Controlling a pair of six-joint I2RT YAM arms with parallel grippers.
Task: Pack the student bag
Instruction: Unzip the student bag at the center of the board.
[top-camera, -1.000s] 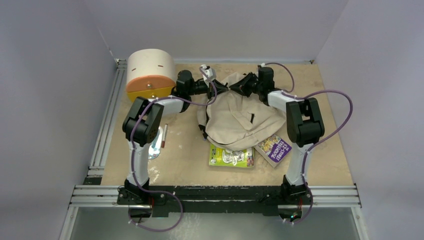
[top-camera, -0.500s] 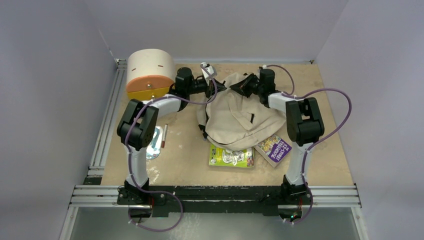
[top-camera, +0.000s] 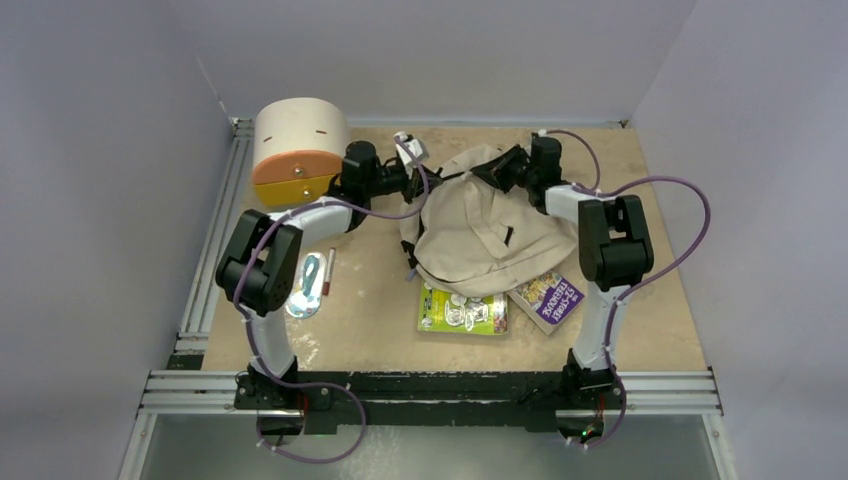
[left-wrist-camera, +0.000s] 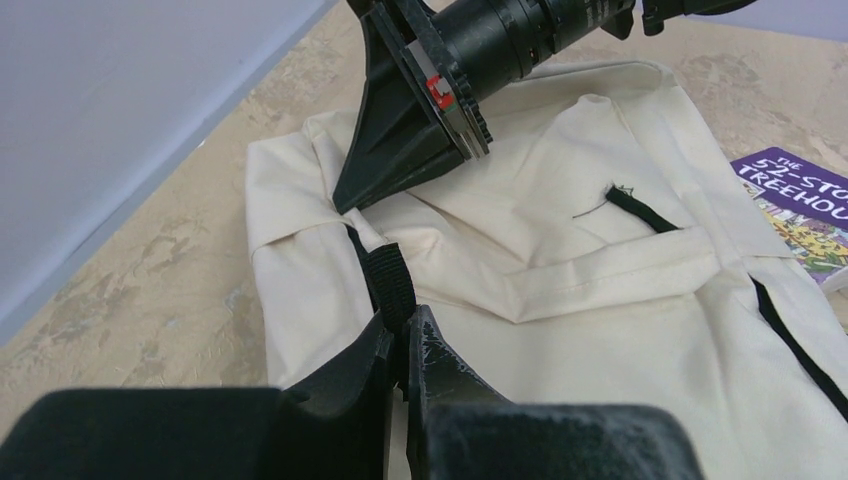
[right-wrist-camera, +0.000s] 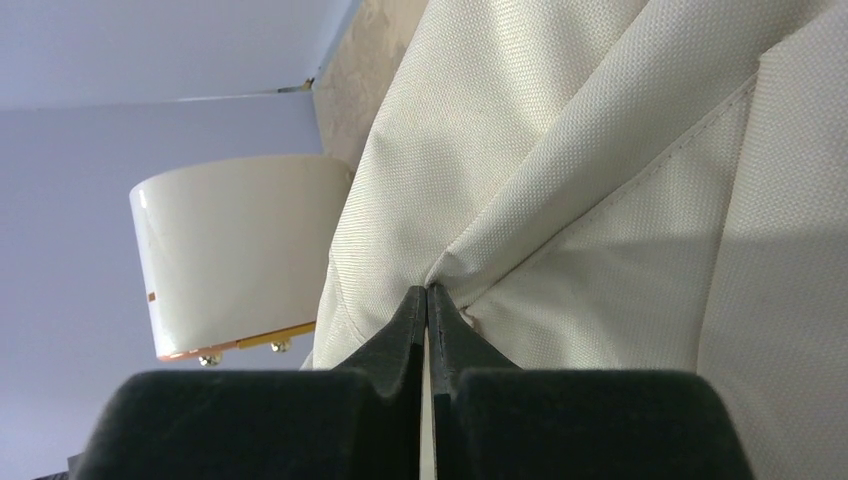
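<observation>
We see the left claw (left-wrist-camera: 405, 322) pressed together on a black strap loop (left-wrist-camera: 390, 285) of the bag (top-camera: 480, 235). The right claw (right-wrist-camera: 428, 297) pinches a fold of its cream cloth. The bag lies mid-table toward 12 o'clock. Its long axis runs roughly 12 to 6, with the gripped top at 12. Its bottom edge meets a green book (top-camera: 462, 312) and a purple book (top-camera: 548, 298) at 6.

- Cylindrical drawer box (top-camera: 298, 150): cream body with orange and yellow fronts; stood at the table's (top-camera: 370, 320) far left corner.
- Green book (top-camera: 462, 312): lay flat, just beside a tilted purple book (top-camera: 547, 298).
- Marker pen (top-camera: 328, 272): lay beside a shiny silver item (top-camera: 305, 292) at left.
</observation>
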